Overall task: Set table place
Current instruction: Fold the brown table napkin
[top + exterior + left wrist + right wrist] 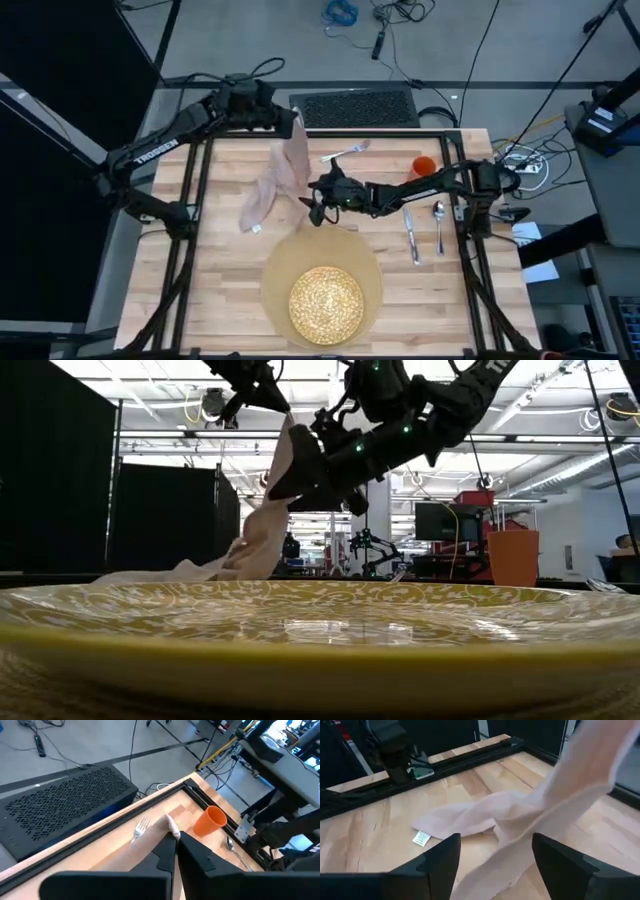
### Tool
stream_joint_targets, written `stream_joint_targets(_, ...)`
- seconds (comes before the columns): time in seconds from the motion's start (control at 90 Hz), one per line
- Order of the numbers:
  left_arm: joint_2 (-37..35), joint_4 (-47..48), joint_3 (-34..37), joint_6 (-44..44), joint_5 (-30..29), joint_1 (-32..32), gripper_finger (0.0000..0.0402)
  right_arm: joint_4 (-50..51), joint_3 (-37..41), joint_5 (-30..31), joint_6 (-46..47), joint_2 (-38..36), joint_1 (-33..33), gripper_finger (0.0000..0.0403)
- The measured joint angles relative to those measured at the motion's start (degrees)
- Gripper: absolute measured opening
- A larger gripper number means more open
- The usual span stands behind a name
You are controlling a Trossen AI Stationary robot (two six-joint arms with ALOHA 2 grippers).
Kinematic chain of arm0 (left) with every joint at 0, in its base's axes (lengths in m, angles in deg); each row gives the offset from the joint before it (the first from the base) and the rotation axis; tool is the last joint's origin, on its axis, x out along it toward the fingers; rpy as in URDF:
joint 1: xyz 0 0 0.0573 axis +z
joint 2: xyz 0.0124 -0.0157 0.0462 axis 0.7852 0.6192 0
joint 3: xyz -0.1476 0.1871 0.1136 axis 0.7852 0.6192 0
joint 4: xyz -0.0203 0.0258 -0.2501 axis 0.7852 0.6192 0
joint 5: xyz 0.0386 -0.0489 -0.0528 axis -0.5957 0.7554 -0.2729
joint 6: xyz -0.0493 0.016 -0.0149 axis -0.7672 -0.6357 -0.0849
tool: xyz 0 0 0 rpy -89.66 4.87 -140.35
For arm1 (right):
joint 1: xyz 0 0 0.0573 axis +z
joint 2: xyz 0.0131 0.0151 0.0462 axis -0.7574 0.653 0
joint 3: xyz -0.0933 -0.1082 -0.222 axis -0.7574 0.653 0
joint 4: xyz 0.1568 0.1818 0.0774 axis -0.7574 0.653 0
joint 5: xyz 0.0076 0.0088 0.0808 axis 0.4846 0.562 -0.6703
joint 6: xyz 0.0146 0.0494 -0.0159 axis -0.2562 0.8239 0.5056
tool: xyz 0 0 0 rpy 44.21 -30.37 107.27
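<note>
Jaws of the left gripper [176, 851] pinched shut on one end of the beige napkin [277, 178], held up over the far middle of the counter [215, 290]; jaws of the right gripper [495, 851] spread wide, empty, reaching in from the right toward the hanging cloth, not yet touching it as far as can be told.

Napkin strung out as a long twisted strip; upper end lifted at the far side, lower end trailing on the wood toward the near left, small white tag [421, 838] lying at that trailing end; long axis thus running from far right down to near left, tilted rather than flat.

Elsewhere: tan placemat [281, 262] at the near middle with the yellow speckled plate [326, 305] on it; fork [345, 153] at the far edge just beside the raised cloth; orange cup [423, 166] to its right; knife [410, 236] and spoon [439, 224] side by side at the right, both pointing near to far.

Likely trouble: closing on a single twisted fold, leaving the napkin bunched instead of spread; pulling before both ends are held, letting cloth slip from the left pinch; dragging the hanging end across the fork or brushing the cup, knocking either out of place.
</note>
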Motion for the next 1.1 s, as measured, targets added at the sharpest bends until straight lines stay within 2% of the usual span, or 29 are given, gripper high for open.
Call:
stream_joint_targets(0.222, -0.02, -0.45, -0.09, 0.04, 2.22, 0.83, 0.0000, 0.31, 0.00, -0.04, 0.78, 2.42, -0.32, 0.0200)
stream_joint_targets(0.356, -0.02, -0.35, -1.08, 0.07, 2.86, 0.90, 0.0000, 0.69, 0.00, 0.00, 1.73, 3.08, -0.96, 0.0168)
stream_joint_targets(0.456, -0.04, -0.30, -1.57, 0.46, 3.17, 0.90, 0.0000, 1.09, 0.00, 0.02, 1.88, 3.06, -1.30, 0.0125)
stream_joint_targets(0.578, -0.04, 0.64, -2.09, 0.72, 3.49, 0.90, 0.0000, 1.00, 0.00, 0.00, 0.93, 2.97, -1.60, 0.0035)
stream_joint_targets(0.622, -0.07, 1.42, -2.12, 1.34, 3.68, 0.90, 0.0000, 0.96, 0.00, 0.01, 0.08, 2.94, -1.60, 0.0015)
stream_joint_targets(0.744, -0.07, 4.28, -2.11, 3.03, 3.74, 0.87, 0.0000, 1.42, -0.49, -0.36, -0.28, 2.60, -1.83, 0.0002)
stream_joint_targets(0.867, -0.07, 4.40, -2.12, 3.45, 3.49, 0.87, 0.0000, 7.28, -3.16, -0.16, -2.51, 0.13, -1.98, 0.0000)
stream_joint_targets(1.1, -2.04, 2.50, -2.12, 3.54, 3.16, 0.90, 0.0000, 23.86, -9.27, 6.82, -10.83, -9.18, -2.60, 0.0000)
